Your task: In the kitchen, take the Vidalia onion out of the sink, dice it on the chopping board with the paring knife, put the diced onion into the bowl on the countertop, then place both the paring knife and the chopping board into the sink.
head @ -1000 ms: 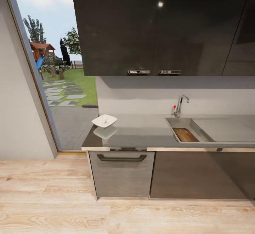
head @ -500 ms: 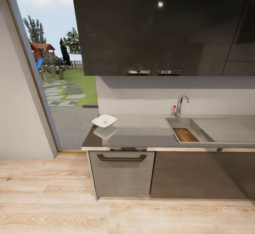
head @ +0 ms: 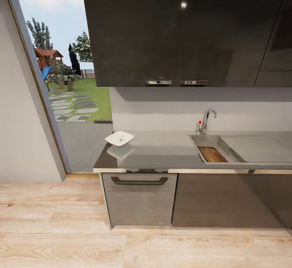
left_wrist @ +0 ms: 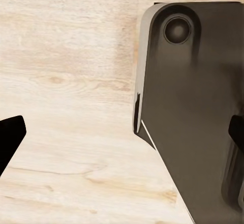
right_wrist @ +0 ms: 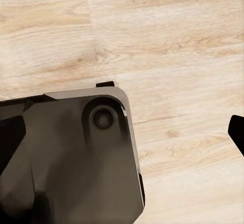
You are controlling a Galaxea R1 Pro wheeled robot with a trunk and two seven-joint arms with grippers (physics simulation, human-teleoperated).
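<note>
At the bottom of the head view, pale wooden floor point(head: 146, 243) fills the frame. Both wrist views look down on that same floor and on the robot's dark base point(left_wrist: 198, 112), which suggests the arms hang lowered beside the body, clear of the furniture. The left end effector point(left_wrist: 124, 130) has its 2 dark fingertips at opposite edges of its picture, spread wide with nothing between them. The right end effector point(right_wrist: 122, 132) looks the same, fingertips far apart and empty.

Above the floor, in the middle of the head view, dark cabinets carry the grey surface point(head: 162, 150) with its pale beige front edge. At centre left on it sits the white bowl point(head: 119, 138), near the left end; tiny pale bits seem to lie inside, though they are too small to be sure.

At centre right, the sink point(head: 205, 146) is sunk into the surface, and the brown chopping board point(head: 212, 154) lies inside the basin, likely put there as the task asks. The paring knife cannot be made out. Behind the sink stands the chrome tap point(head: 207, 121) with its red knob.

Farther back are the grey wall, dark upper cupboards point(head: 178, 28) across the top, and at the upper left a doorway point(head: 61, 77) onto a garden.
</note>
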